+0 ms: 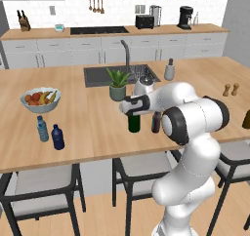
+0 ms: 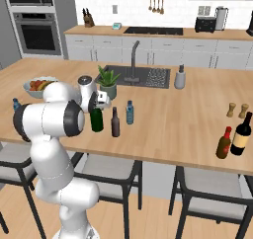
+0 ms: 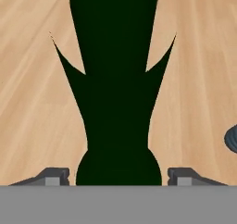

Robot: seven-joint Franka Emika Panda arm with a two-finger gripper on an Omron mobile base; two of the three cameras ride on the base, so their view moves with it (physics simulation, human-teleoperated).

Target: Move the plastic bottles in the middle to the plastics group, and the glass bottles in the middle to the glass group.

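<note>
The green bottle [image 1: 134, 122] stands upright on the tabletop [image 1: 88, 127] in the middle group, just beside the slim brown bottle [image 2: 115, 123] and near the small pale-blue bottle [image 2: 130, 112]. The hand [image 3: 118, 176] is placed over its top, one fingertip [image 3: 54, 176] on each side of the neck — jaws apart with a visible gap, no grip made. For a sound grasp, keep the neck centred between the fingertips and close squarely; the glass is smooth, dark and glossy, and likely to slip under an off-centre pinch. Lift vertically before travelling, since the brown bottle is close enough to be toppled. The body is a wide cylinder tapering to a long narrow neck; the tabletop is pale wood grain.
</note>
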